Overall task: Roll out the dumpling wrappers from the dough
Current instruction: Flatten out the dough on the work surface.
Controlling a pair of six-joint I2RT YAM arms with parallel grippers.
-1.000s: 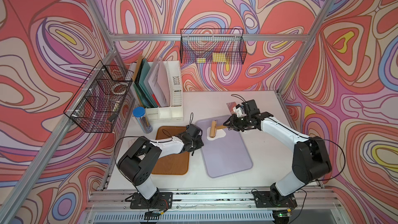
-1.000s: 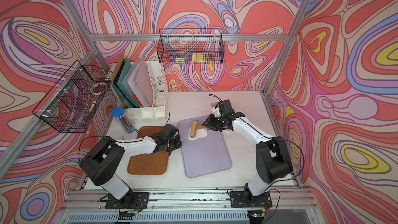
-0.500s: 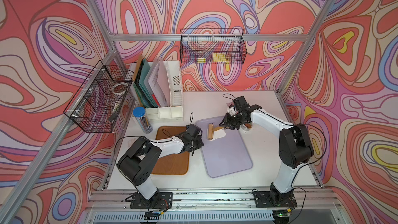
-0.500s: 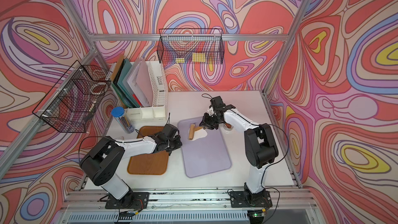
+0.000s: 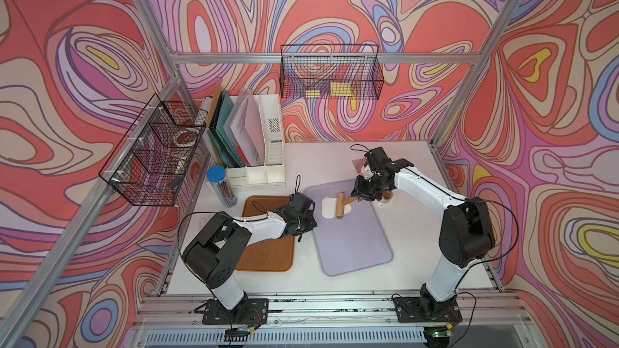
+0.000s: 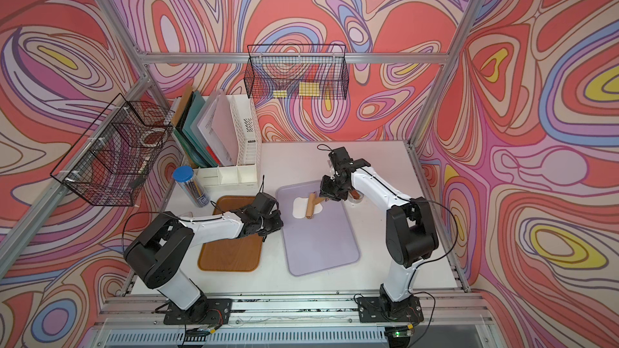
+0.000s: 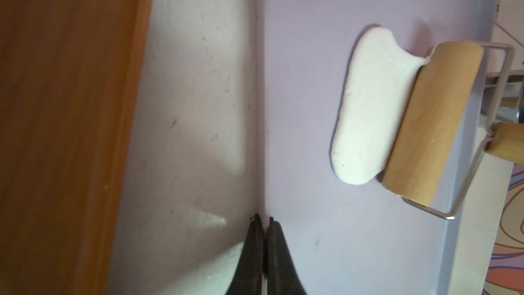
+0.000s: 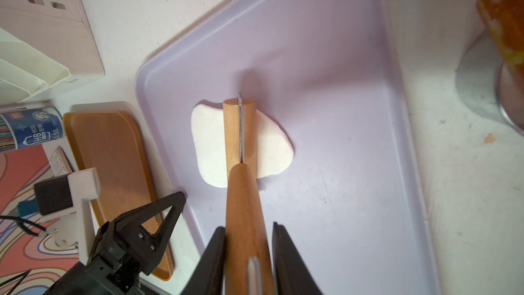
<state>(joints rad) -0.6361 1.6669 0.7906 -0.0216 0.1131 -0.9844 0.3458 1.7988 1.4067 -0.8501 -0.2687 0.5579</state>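
The dough (image 5: pixel 329 203) is a flat, ragged white sheet at the far end of the purple tray (image 5: pixel 351 246); the right wrist view shows the dough (image 8: pixel 208 143) too. A small wooden roller (image 5: pixel 340 206) lies across its middle. My right gripper (image 8: pixel 248 229) is shut on the roller's wooden handle (image 8: pixel 243 200). My left gripper (image 7: pixel 262 219) is shut on the tray's left rim (image 7: pixel 259 109), a hand's width from the dough (image 7: pixel 371 109). No dumpling wrappers are in view.
A steel cup (image 5: pixel 386 197) stands just right of the tray, behind my right gripper. A wooden tray (image 5: pixel 268 252) lies left of the purple one, under my left arm. A blue-lidded pencil tube (image 5: pixel 221 185) and a white file rack (image 5: pixel 264 142) stand at the back left.
The roller went a little left over the dough, then came back right, and my right arm's elbow swung with it. My left arm has not moved.
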